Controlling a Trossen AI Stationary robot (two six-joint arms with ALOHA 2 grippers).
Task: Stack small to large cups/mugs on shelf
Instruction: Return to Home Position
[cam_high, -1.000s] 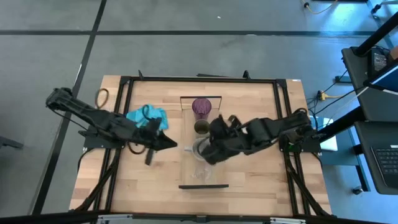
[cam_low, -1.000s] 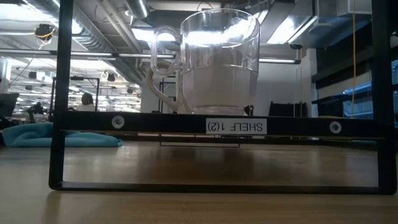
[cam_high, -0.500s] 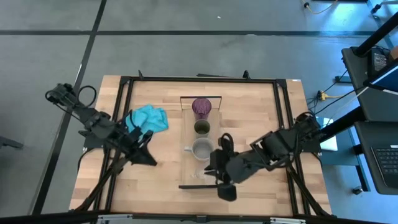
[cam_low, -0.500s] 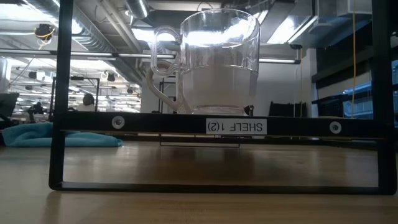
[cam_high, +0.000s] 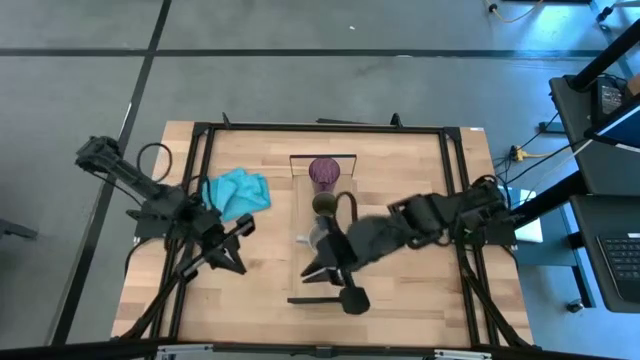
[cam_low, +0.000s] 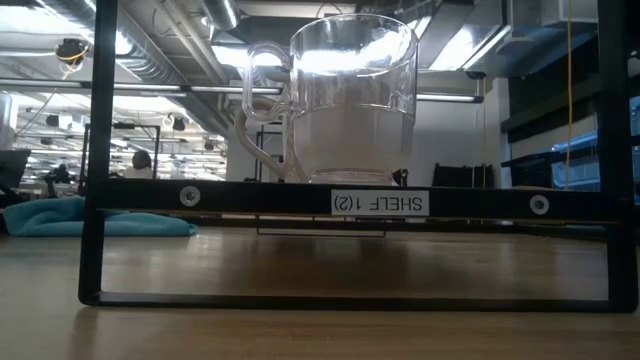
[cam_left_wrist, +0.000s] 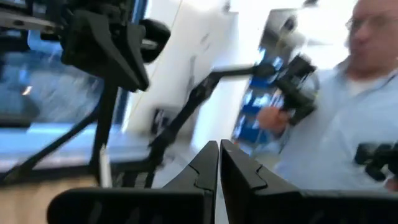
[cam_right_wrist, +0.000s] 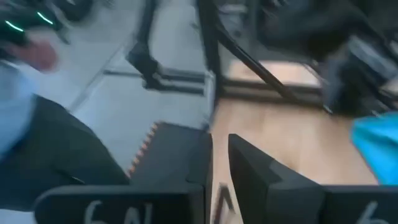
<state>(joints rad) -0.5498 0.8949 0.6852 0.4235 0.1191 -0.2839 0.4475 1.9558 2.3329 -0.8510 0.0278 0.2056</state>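
- Jaws first: the left gripper (cam_left_wrist: 219, 149) has its 2 fingers pressed together with nothing between them. The right gripper (cam_right_wrist: 221, 146) shows a narrow gap between its fingers, and nothing sits in that gap either.
- We see the left gripper hanging over bare wood of the table (cam_high: 420, 180), just beside the teal cloth (cam_high: 238, 190), off to the left of the shelf (cam_high: 303, 195) and apart from it.
- The right arm reaches in across the shelf, with its gripper above the half of the board away from the purple tumbler (cam_high: 323, 172), so it blocks part of our overhead look there.
- On the shelf, all in 1 row: the purple tumbler at one end, the olive cup (cam_high: 324, 205) just beside it, then the grey mug (cam_high: 312, 238) peeking out from under the right arm.
- The clear glass mug (cam_low: 350, 100) is hidden from above, but the low view shows it upright on the shelf, with a pale shape right behind it that we take for the grey mug.
- In the left wrist view there's a person (cam_left_wrist: 348, 124) in a light blue shirt beyond the table, too blurry for us to say more.
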